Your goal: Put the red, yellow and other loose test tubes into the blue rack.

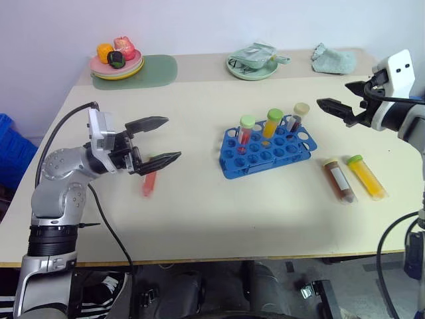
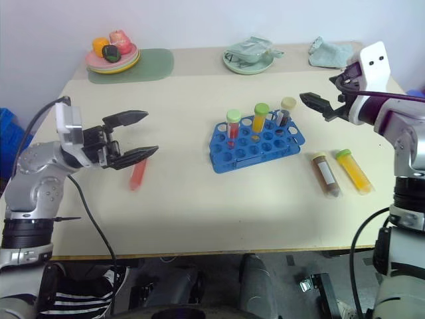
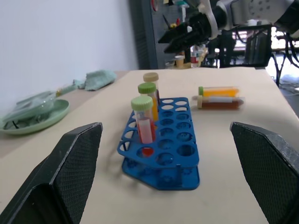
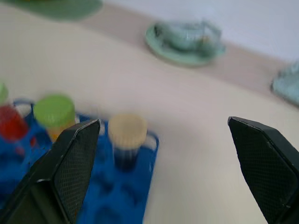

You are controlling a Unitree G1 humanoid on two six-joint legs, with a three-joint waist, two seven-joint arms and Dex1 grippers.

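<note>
Left gripper (image 1: 159, 141) jaws apart above red tube (image 1: 149, 181); right gripper (image 2: 319, 106) jaws apart near blue rack (image 1: 265, 154).

Blue rack (image 1: 268, 150) near the table's centre, holding three upright capped tubes in its back row: red tube (image 1: 246, 131), green cap; yellow tube (image 1: 271, 125), green cap; dark tube (image 1: 298, 115), beige cap. Lying loose: a red tube (image 1: 149, 182) to its left; a brown tube (image 1: 338, 179) and an orange-yellow tube (image 1: 366, 176), side by side, to its right.

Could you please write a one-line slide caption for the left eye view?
Both open claws, left claw and right claw, hover beside the blue rack holding three tubes.
</note>
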